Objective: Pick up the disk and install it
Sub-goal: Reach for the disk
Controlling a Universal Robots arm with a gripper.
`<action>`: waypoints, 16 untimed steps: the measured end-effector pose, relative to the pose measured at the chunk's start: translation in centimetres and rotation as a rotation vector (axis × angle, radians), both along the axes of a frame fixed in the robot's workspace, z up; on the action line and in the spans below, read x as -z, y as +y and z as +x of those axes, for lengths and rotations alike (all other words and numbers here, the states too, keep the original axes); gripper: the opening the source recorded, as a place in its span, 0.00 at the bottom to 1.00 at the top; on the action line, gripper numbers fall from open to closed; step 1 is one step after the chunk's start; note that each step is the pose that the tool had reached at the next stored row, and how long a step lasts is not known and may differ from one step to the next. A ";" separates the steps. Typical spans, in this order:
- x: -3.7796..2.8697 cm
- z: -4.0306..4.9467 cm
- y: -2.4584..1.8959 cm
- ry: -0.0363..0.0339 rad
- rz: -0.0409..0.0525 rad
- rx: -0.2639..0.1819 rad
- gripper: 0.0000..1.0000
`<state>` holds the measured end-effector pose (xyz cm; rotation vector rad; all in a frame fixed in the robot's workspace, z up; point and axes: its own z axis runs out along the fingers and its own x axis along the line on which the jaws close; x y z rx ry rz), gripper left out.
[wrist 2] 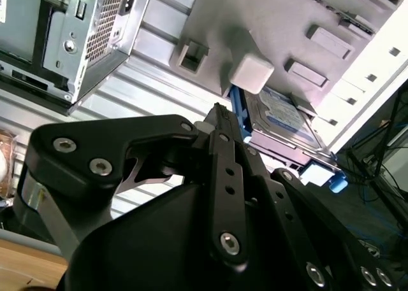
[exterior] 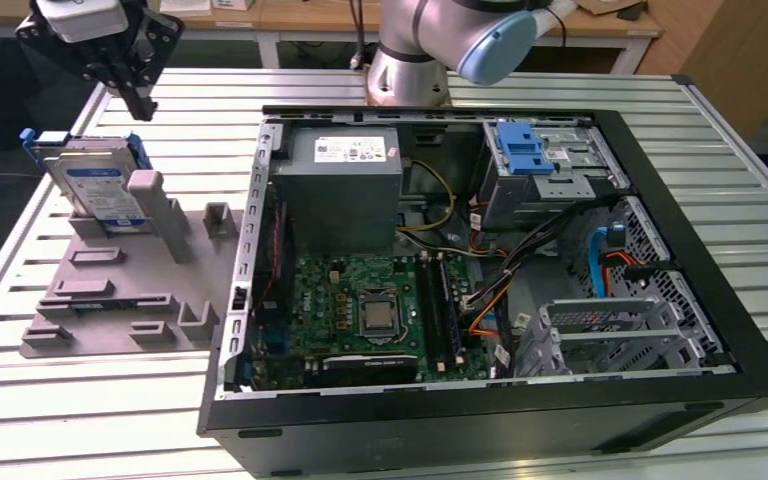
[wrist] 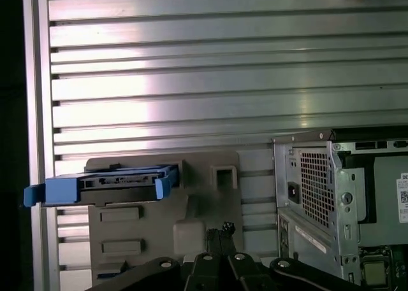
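The disk (exterior: 97, 190) stands on edge in a slot at the far end of a grey fixture (exterior: 104, 300), on the exterior view's left. It is silver with a white-and-blue label and sits in a blue carrier frame. My gripper (exterior: 140, 105) hangs above and just behind the disk, apart from it, shut with nothing between its fingertips. In the first wrist view the disk (wrist: 121, 181) shows edge-on, off to the side of my gripper (wrist: 221, 229). In the second wrist view the disk (wrist 2: 280, 116) lies beyond my gripper (wrist 2: 220, 113), beside a grey post (wrist 2: 252, 73).
An open computer case (exterior: 704, 200) lies on the slatted metal table (exterior: 104, 420), at the exterior view's right of the fixture. Inside are a grey power supply (exterior: 344, 185), a green motherboard (exterior: 364, 310) and a drive bay with a blue carrier (exterior: 531, 150). The arm's base (exterior: 411, 70) stands behind the case.
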<state>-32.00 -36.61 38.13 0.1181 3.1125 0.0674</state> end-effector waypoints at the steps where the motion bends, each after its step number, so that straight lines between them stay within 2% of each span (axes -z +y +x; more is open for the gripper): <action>1: 0.01 -0.23 0.01 0.0000 0.0000 0.000 0.11; 8: 0.06 -1.69 0.05 0.0000 0.0000 0.000 0.11; 16: 0.06 -1.81 0.05 0.0000 0.0000 0.000 0.11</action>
